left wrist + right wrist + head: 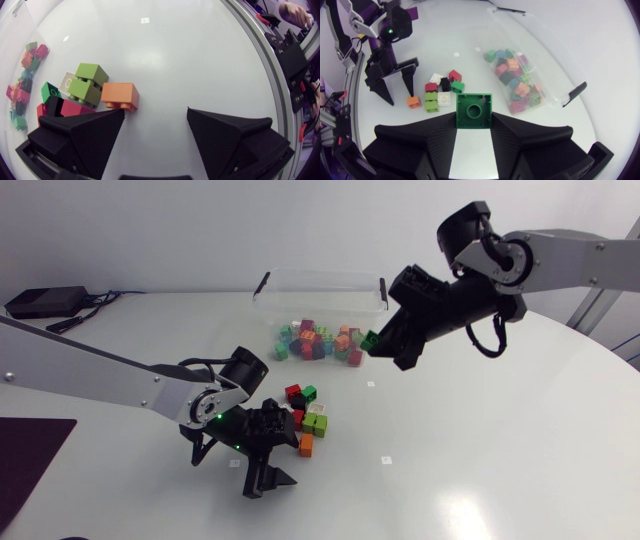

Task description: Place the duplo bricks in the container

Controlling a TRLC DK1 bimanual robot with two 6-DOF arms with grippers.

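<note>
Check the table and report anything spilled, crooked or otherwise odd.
Nothing stands out. The container sits upright with bricks inside. The loose bricks lie in a small cluster beside the open left pincer, and the right pincer grips a green brick squarely.

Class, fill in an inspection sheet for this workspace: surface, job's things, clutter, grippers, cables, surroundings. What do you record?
Surface: white table, with small white markers on it.
Job's things: clear container holding many bricks; loose bricks heaped beside the left gripper, with an orange brick nearest its fingers; one green brick held.
Clutter: black box at the far left; dark mat at the left edge.
Grippers: left gripper open, low over the table; right gripper shut on the green brick, near the container.
Cables: black cable from the black box.
Surroundings: nothing seen reaching over the table.
</note>
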